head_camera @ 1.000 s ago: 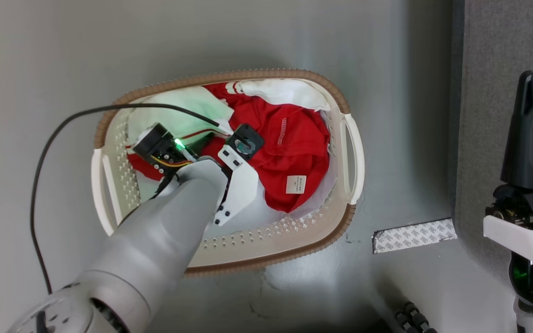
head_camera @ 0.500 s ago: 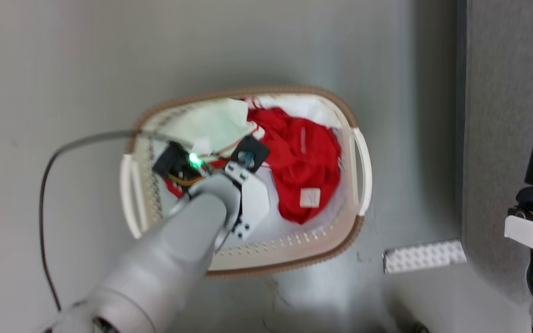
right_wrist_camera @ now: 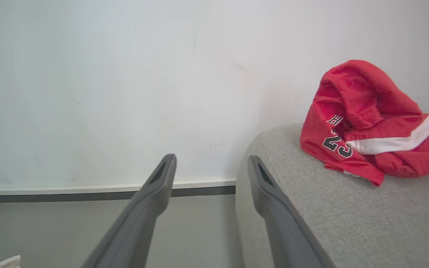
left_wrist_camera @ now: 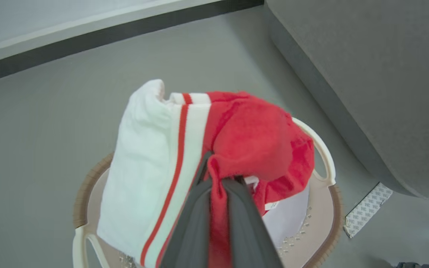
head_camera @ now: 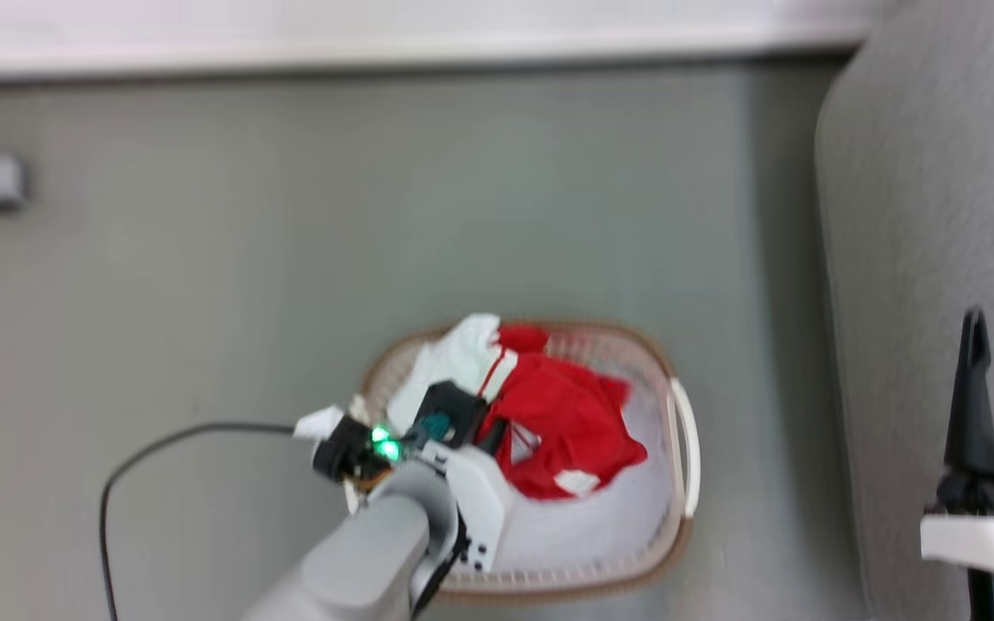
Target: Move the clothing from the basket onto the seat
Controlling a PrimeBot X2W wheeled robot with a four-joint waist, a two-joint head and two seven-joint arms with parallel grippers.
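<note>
Soft red clothing point(left_wrist_camera: 259, 141) bunches between pinching left fingers point(left_wrist_camera: 194, 223); right fingers point(right_wrist_camera: 155, 193) spread.

Basket point(head_camera: 688, 448): off-white plastic, rows of small round holes, brown rim band, rounded corners, loop handles. Stands upright on the floor.

Red-and-white garment point(left_wrist_camera: 251, 137): soft red fabric with a white panel and red-and-white stripes, small white label. Bunched, pinched between the closed fingers of the left pincer point(left_wrist_camera: 218, 178), hanging over the basket's opening. Whether its lower end touches the basket cannot be told. White cloth point(head_camera: 583, 526) lies on the basket's bottom beneath it.

Seat point(head_camera: 911, 259): large, light grey upholstery, rounded edge. Stands right of the basket in the head view, near but apart.

Numbered garment point(right_wrist_camera: 363, 123): red, white band, dark white-edged numerals. Out of the basket, crumpled on the seat's top near its rounded edge.
</note>
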